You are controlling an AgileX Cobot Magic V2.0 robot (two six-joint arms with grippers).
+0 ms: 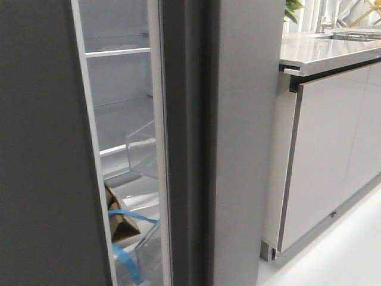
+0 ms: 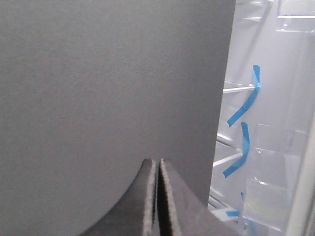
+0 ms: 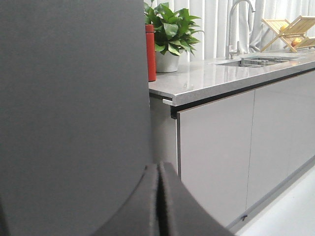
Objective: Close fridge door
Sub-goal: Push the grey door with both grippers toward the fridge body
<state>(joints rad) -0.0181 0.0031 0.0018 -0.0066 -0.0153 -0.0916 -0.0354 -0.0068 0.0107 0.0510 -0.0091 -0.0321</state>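
The fridge door [image 1: 247, 149] is a tall matte dark grey panel with a thick darker grooved side edge [image 1: 187, 149]. It stands ajar, and a gap to its left shows the white fridge interior [image 1: 122, 119]. In the right wrist view the door [image 3: 74, 98] fills the area beside my right gripper [image 3: 159, 167], which is shut, empty and close to the panel. My left gripper [image 2: 158, 162] is shut and empty, close in front of the other dark grey panel [image 2: 108, 73]. Neither gripper shows in the front view.
The other matching panel [image 1: 41, 149] is at the left. Shelves, clear bins, blue tape [image 1: 128, 214] and a brown cardboard piece [image 1: 119, 220] sit inside. To the right are a counter [image 1: 327, 50], pale cabinet doors [image 1: 333, 155], a red bottle [image 3: 150, 51], a plant [image 3: 170, 27] and a tap [image 3: 238, 24].
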